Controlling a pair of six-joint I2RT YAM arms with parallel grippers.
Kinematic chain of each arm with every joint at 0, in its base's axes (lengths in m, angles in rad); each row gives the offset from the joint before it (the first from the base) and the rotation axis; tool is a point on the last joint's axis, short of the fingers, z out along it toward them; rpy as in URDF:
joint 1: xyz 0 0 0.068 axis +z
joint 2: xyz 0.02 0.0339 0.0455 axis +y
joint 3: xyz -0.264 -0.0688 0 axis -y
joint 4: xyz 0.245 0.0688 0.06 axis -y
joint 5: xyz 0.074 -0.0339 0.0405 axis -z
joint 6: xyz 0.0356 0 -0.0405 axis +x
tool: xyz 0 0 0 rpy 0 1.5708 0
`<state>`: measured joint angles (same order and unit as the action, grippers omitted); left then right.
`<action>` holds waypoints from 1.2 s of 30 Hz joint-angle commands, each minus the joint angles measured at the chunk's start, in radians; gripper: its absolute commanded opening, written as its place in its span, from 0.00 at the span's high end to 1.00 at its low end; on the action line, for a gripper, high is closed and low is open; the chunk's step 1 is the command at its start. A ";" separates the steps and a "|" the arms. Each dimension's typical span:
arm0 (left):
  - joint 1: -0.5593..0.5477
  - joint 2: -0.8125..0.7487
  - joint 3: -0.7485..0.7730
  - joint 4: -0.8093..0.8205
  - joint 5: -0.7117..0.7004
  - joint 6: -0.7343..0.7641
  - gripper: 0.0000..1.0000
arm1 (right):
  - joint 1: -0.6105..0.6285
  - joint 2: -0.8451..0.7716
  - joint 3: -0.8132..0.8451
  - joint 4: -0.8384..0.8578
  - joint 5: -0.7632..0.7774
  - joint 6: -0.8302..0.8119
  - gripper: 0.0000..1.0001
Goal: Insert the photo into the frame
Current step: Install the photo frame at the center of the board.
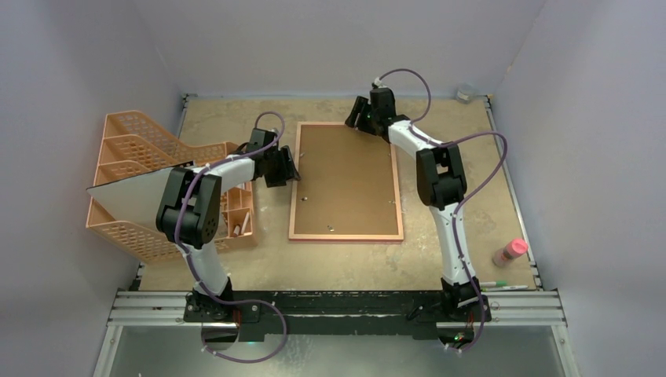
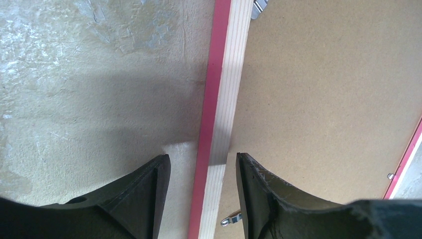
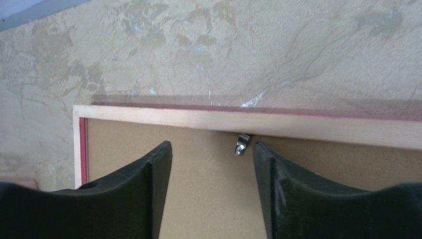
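The frame (image 1: 345, 236) lies back-up on the table, pale wood rim with a pink-red edge, the brown backing board (image 1: 345, 177) inside it. My left gripper (image 1: 292, 174) is open, straddling the frame's left rail (image 2: 224, 99) without gripping it; its fingers stand either side (image 2: 203, 157). My right gripper (image 1: 360, 122) is open over the backing board (image 3: 209, 199) at the frame's far rail (image 3: 249, 122), holding nothing (image 3: 211, 145). A large pale sheet (image 1: 129, 196), plain side showing, leans in the organiser; it looks like the photo's white back, and no print shows.
An orange mesh organiser (image 1: 133, 141) stands at the left edge. A pink-capped bottle (image 1: 510, 251) and pens (image 1: 503, 287) lie at the near right. Small metal tabs (image 3: 242, 144) stick out from the frame's rails over the board, one near my left fingers (image 2: 230, 219).
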<state>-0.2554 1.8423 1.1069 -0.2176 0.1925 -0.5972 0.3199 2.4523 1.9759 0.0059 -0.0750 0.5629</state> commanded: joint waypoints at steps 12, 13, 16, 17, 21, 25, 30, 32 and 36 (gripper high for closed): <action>0.001 0.026 0.025 -0.065 -0.053 0.023 0.51 | 0.136 -0.202 -0.226 -0.014 -0.106 0.212 0.47; 0.001 0.025 0.024 -0.065 -0.053 0.022 0.52 | 0.153 -0.197 -0.230 -0.010 -0.113 0.226 0.48; 0.001 0.017 0.018 -0.060 -0.050 0.023 0.55 | 0.188 -0.177 -0.217 0.036 -0.136 0.255 0.50; 0.001 0.016 0.016 -0.059 -0.048 0.023 0.55 | 0.197 -0.171 -0.213 0.038 -0.135 0.265 0.51; 0.001 0.017 0.005 -0.051 -0.027 0.013 0.57 | 0.212 -0.156 -0.210 0.070 -0.141 0.303 0.53; 0.001 0.024 -0.001 -0.041 -0.009 0.005 0.59 | 0.229 -0.131 -0.198 0.075 -0.131 0.315 0.55; -0.001 0.039 0.001 -0.050 -0.004 0.003 0.60 | 0.243 -0.093 -0.186 0.099 -0.142 0.329 0.58; -0.001 0.045 0.003 -0.063 -0.018 0.002 0.60 | 0.245 -0.074 -0.173 0.102 -0.156 0.333 0.63; -0.001 0.063 0.009 -0.091 -0.040 -0.002 0.61 | 0.249 -0.040 -0.159 0.111 -0.181 0.341 0.70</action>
<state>-0.2565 1.8595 1.1202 -0.2302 0.1936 -0.6052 0.5564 2.3825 1.7844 0.1024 -0.2249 0.8871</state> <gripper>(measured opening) 0.398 0.327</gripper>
